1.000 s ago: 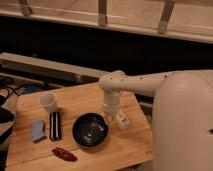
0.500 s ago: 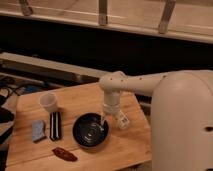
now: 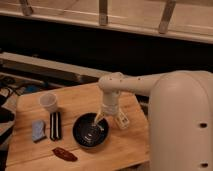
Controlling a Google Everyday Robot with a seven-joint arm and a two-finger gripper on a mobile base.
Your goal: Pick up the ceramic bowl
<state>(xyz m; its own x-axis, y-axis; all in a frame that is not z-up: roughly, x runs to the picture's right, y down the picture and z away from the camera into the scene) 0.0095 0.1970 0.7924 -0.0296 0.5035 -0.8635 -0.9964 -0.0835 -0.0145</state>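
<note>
The gripper (image 3: 109,119) hangs over the right rim of the ceramic bowl (image 3: 90,132) on the table (image 3: 75,102); fingers spread, one inside.

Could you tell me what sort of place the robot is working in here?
Probably a lab or office test area: a small wooden table holds the ceramic bowl, a white cup and small items, with railings behind. The gripper sits at the bowl's right rim.

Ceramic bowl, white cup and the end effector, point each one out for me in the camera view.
ceramic bowl (image 3: 89,134): camera view, on its dark inner floor.
white cup (image 3: 48,103): camera view, on its side wall.
end effector (image 3: 110,119): camera view, midway between its fingertips, at the bowl's right rim.
</note>
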